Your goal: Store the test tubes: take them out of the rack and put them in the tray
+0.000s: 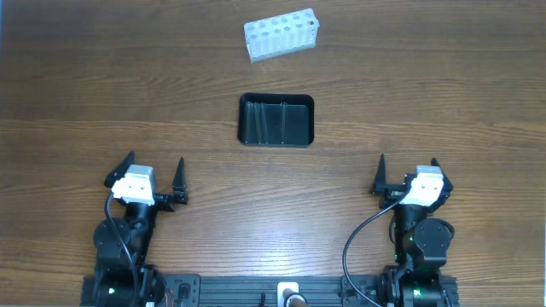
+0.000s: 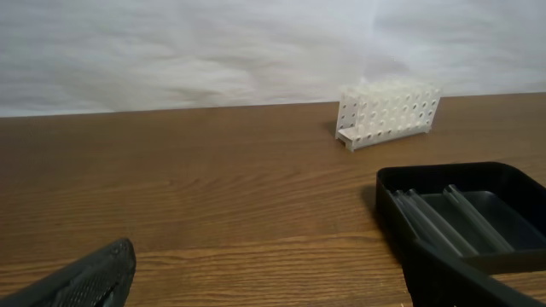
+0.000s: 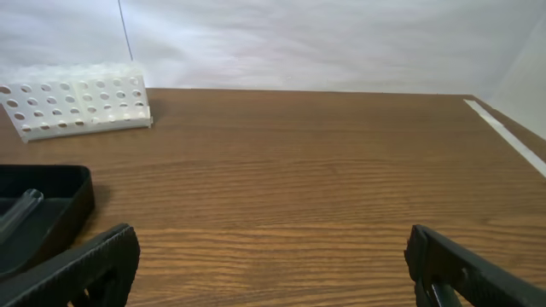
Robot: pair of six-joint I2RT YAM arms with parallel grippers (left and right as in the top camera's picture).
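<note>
top, left wrist and right wrist views of a two-arm workstation on a brown wood-grain table [image 1: 444, 85]. nearest the arm bases, the left gripper [image 1: 155, 159] sits low over the near left part of the table, its two dark fingers [image 2: 94, 277] spread well apart with nothing between them. the right gripper [image 1: 408, 160] mirrors it on the near right, its fingers [image 3: 469, 273] likewise wide apart and holding nothing; both point up the table toward the work items. a black cable [image 1: 358, 239] loops beside the right arm. farther out, at mid-table and between the two grippers, lies the black rectangular tray [image 1: 241, 119], well apart from both grippers. clear test tubes [image 1: 277, 119] lie flat on its floor, roughly side by side and running front to back; the left wrist view shows them [image 2: 435, 217] as long transparent rods inside the tray wall [image 2: 401, 213], and the right wrist view catches one tube end [image 3: 21, 209] over the tray's corner [image 3: 51, 200]. farthest out, beyond the tray and clear of it, stands the white perforated rack [image 1: 281, 34], set slightly askew with its right end farther away; its side walls show rows of round holes [image 2: 388, 113] [image 3: 77, 102]. whether any tube remains in its wells cannot be told. a plain white backdrop [image 2: 171, 51] closes the table's far edge.
</note>
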